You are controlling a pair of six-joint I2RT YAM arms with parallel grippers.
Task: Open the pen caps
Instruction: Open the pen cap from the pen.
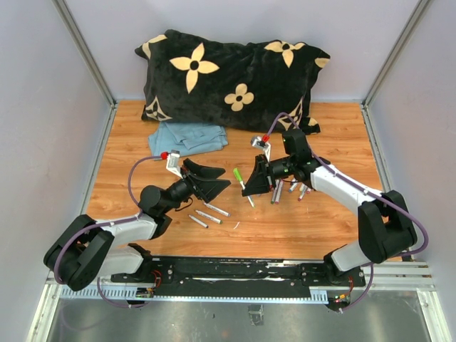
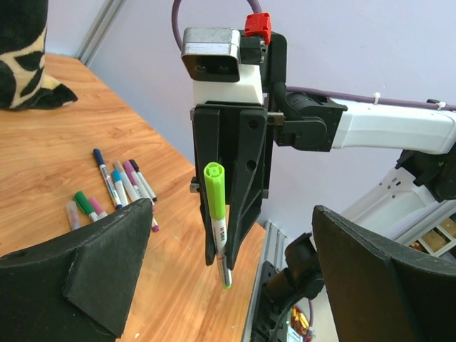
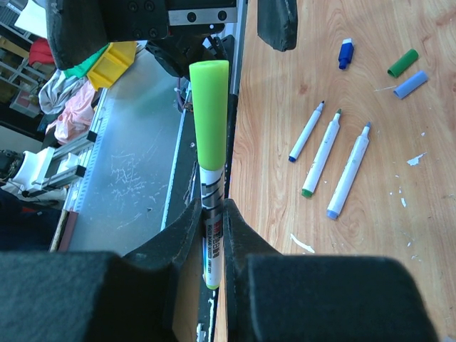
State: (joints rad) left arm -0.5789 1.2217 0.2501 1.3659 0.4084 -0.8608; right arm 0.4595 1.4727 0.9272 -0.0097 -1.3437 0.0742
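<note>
My right gripper [image 1: 251, 187] is shut on a white marker pen with a lime green cap [image 1: 238, 174], holding it above the table. In the right wrist view the cap [image 3: 210, 114] sticks out beyond the fingers [image 3: 178, 235], which pinch the barrel. My left gripper [image 1: 214, 184] is open and empty, close to the left of that pen. Its wrist view shows the green cap [image 2: 214, 189] between its spread fingers [image 2: 107, 256]. Three uncapped pens [image 3: 328, 149] lie on the table with loose blue [image 3: 345, 53], green [image 3: 402, 63] and pale blue [image 3: 412, 84] caps nearby.
A bunch of capped pens [image 1: 292, 189] lies under the right arm and also shows in the left wrist view [image 2: 114, 185]. A folded blue cloth [image 1: 187, 137] and a black flowered pillow [image 1: 228, 78] lie at the back. The rail [image 1: 235, 271] runs along the near edge.
</note>
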